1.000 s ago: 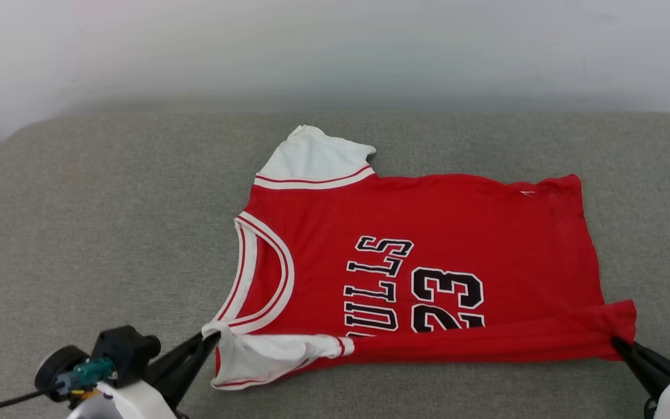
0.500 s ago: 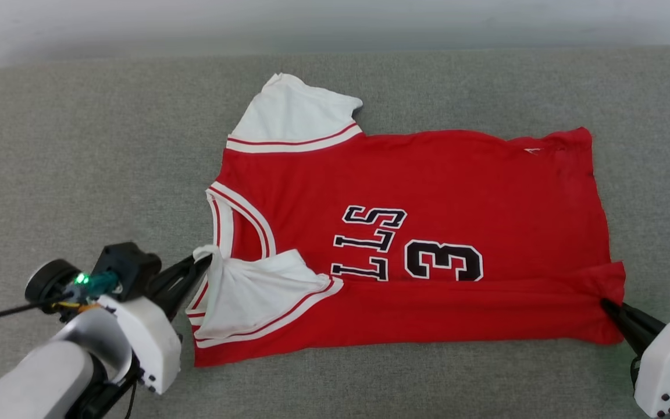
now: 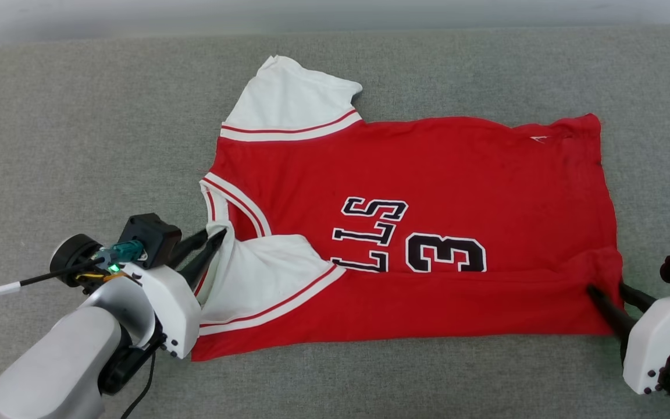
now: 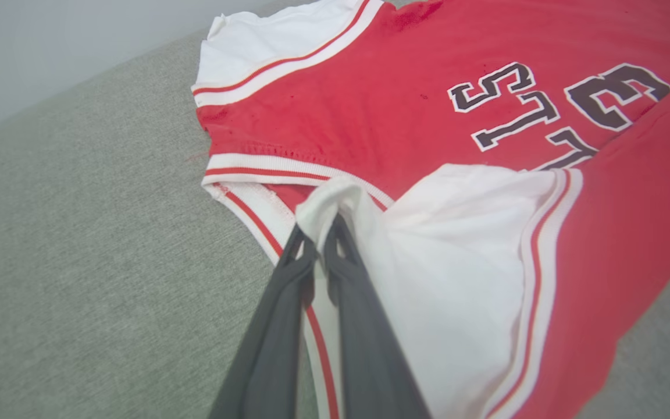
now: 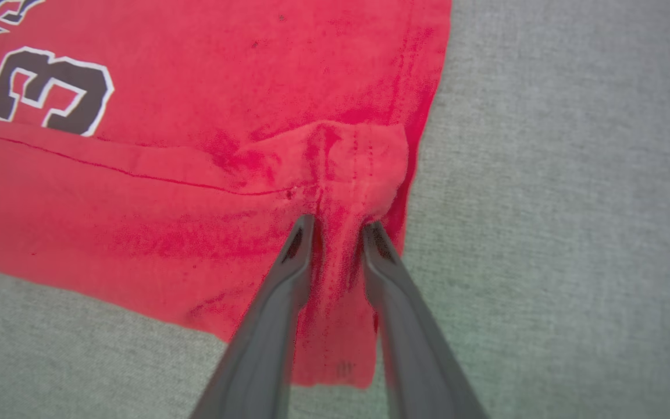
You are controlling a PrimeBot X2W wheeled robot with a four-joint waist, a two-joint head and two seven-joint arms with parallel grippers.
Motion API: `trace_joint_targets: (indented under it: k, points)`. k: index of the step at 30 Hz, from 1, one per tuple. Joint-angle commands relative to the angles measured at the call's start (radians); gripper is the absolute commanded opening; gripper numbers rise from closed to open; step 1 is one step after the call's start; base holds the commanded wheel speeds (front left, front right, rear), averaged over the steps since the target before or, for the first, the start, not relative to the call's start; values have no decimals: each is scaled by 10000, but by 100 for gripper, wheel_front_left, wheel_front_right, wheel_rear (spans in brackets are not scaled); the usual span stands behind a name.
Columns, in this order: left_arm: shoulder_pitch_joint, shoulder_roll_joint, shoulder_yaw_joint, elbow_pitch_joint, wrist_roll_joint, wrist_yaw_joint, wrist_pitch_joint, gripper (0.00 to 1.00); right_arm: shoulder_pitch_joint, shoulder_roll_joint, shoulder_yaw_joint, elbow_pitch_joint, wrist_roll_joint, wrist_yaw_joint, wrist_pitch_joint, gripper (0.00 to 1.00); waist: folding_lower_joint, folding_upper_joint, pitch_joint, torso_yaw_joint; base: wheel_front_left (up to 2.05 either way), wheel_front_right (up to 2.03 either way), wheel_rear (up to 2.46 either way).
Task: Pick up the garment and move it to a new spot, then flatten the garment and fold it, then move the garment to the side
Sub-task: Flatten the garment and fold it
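Your jersey (image 3: 428, 174) is lying across the middle of the grey cushion (image 3: 79, 145), lettering facing up. Your left claw (image 3: 218, 235) is pinching its white sleeve (image 3: 259, 273) tight, while your right claw (image 3: 606, 287) is standing narrowly parted around the bunched red hem (image 5: 346, 169).

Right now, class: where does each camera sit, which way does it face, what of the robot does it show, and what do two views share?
Head view: on the head, facing forward and down at the red jersey on the grey fabric surface; shows left gripper, right gripper, left forearm.
Left wrist view: on the left wrist, along its shut fingers pinching the white sleeve.
Right wrist view: on the right wrist, along its parted fingers astride the hem corner.
Both wrist views share the black 3.
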Motion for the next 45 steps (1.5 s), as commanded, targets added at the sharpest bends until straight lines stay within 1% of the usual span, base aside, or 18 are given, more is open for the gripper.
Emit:
trace_joint_targets:
  k: [1, 3, 5, 7, 9, 11, 13, 15, 16, 22, 25, 27, 29, 35, 38, 42, 43, 45]
  points:
    - [-127, -120, 55, 209, 27, 83, -149, 100, -131, 53, 44, 104, 37, -8, 6, 100, -2, 0, -76, 11, 0, 0, 0]
    - [-47, -300, 78, 407, -73, 120, -315, 100, -160, 48, 76, 185, 68, -8, 0, 100, -2, 0, -217, 43, 0, 0, 0]
    - [108, -397, 122, 597, -98, 271, -470, 100, -100, -2, 49, 259, 86, -8, 33, 100, -2, 0, -461, 77, 0, 0, 0]
    - [227, -452, 61, 647, 52, 499, -590, 100, 43, -21, -52, 310, 111, -8, 170, 100, -2, 0, -703, 114, 0, 0, 0]
    - [507, -616, 64, 543, -118, 744, -464, 100, 180, 112, -236, 284, 235, -8, 323, 100, -2, 0, -948, 151, 0, 0, 0]
    - [775, -641, 152, 320, -358, 1061, -293, 100, 286, 204, -423, 217, 273, -8, 516, 100, -2, 0, -1169, 180, 0, 0, 0]
    - [1083, -499, 117, 57, -317, 1459, -73, 100, 414, 316, -637, 136, 229, -8, 752, 100, -2, 0, -1347, 218, 0, 0, 0]
    - [1505, -489, 49, -295, -438, 1808, 213, 100, 585, 498, -876, 11, 167, -6, 1089, 100, -2, 0, -1467, 246, 0, 0, 0]
    - [1505, -489, 49, -295, -438, 1808, 213, 100, 585, 498, -876, 11, 167, -6, 1089, 100, -2, 0, -1467, 246, 0, 0, 0]
    - [2454, -80, -95, -1585, -940, 2536, 1324, 100, 1081, 1186, -1724, -745, -222, -6, 2198, 100, -2, 0, -1478, 336, 0, 0, 0]
    - [2672, 148, -154, -2005, -1026, 2869, 1831, 100, 1289, 1572, -2061, -1274, -463, -6, 2666, 100, -2, 0, -1384, 367, 0, 0, 0]
    - [2676, 291, -230, -2105, -901, 3038, 2095, 100, 1425, 1841, -2259, -1625, -604, -6, 2914, 100, -2, 0, -1307, 369, 0, 0, 0]
    - [2580, 348, -341, -2130, -789, 3111, 2310, 100, 1559, 2097, -2418, -1980, -710, -6, 3153, 100, -2, 0, -1198, 350, 0, 0, 0]
    - [2381, 323, -364, -1759, -818, 3156, 2560, 100, 1691, 2514, -2679, -2773, -975, -6, 3566, 100, -2, 0, -850, 190, 0, 0, 0]
    - [2318, 281, -382, -1466, -893, 3098, 2641, 100, 1710, 2643, -2715, -3028, -1066, -6, 3664, 100, -2, 0, -667, 94, 0, 0, 0]
    - [2417, 111, -549, -1055, -1091, 2833, 2797, 100, 1653, 2754, -2769, -3295, -1185, -6, 3748, 100, -2, 0, -423, -7, 0, 0, 0]
    - [2451, 42, -592, -958, -1194, 2747, 2869, 95, 1633, 2762, -2777, -3342, -1239, -6, 3768, 100, -2, 0, -378, -29, 0, 0, 0]
    - [2486, -46, -672, -792, -1321, 2591, 2948, 41, 1626, 2767, -2772, -3435, -1300, -6, 3794, 100, -2, 0, -331, -44, 0, 0, 0]
